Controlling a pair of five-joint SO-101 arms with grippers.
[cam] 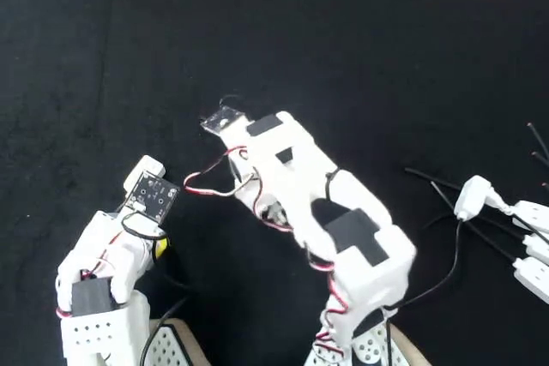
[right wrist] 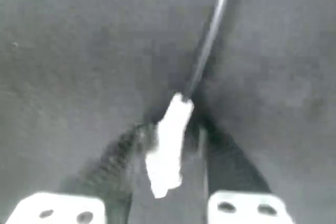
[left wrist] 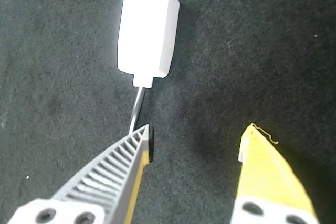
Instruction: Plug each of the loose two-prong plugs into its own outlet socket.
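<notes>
A white rectangular plug body (left wrist: 147,30) lies on the black cloth with a thin cord running from its near end. My left gripper (left wrist: 197,132) is open just short of it, and the cord passes beside the grey finger (left wrist: 126,161). In the high view this white body (cam: 147,165) sits ahead of the lower-left arm. My right gripper (right wrist: 176,121) is part open around a small white plug (right wrist: 168,153), whose black cable (right wrist: 210,35) leads away. That arm reaches to the table's middle, its tip (cam: 221,120) low over the cloth.
Several white plug and socket pieces (cam: 476,196) with black cables (cam: 450,255) lie at the right edge of the black table cloth (cam: 343,49). The arm bases stand at the near edge.
</notes>
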